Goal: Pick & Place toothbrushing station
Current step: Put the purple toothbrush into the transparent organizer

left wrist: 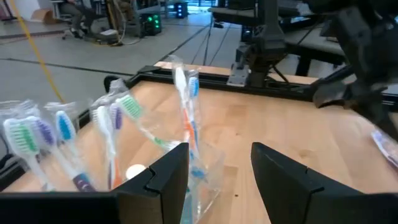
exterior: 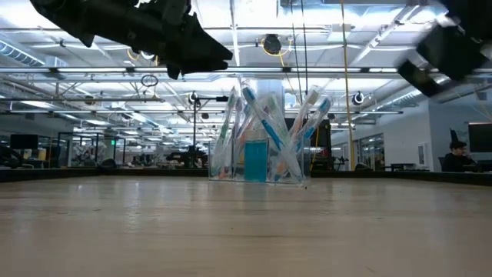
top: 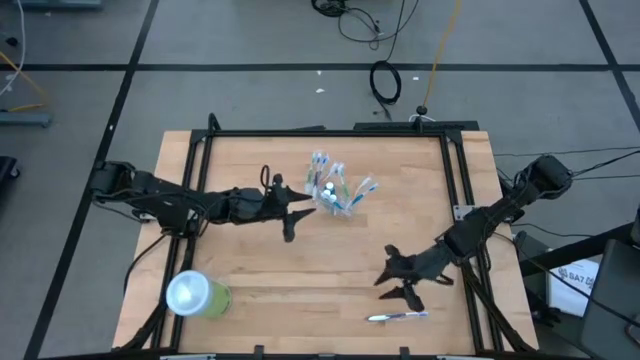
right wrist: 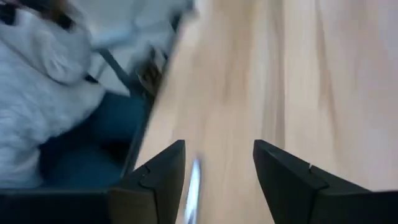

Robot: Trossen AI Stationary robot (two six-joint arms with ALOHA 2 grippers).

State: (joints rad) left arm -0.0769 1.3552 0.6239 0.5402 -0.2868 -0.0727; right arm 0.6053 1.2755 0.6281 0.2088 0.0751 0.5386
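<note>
A small clear plastic cup (top: 335, 192) holding several blue, green, pink and white toothbrushes stands upright on the wooden table, centre-far; it also shows in the low view (exterior: 257, 158) and the left wrist view (left wrist: 186, 143). My left gripper (top: 300, 218) is open, just left of the cup and raised to about the height of the brush heads (left wrist: 221, 168). One loose toothbrush (top: 398, 317) lies flat near the table's front edge. My right gripper (top: 392, 282) is open just above and beyond it; the brush shows by one finger in the right wrist view (right wrist: 193, 180).
A lime-green tumbler (top: 197, 295) with a pale round top sits at the front left corner. A black frame (top: 330, 132) runs round the table's edges. A person in grey and blue (right wrist: 50, 81) is beyond the table's edge. Bare wood lies between the cup and the loose brush.
</note>
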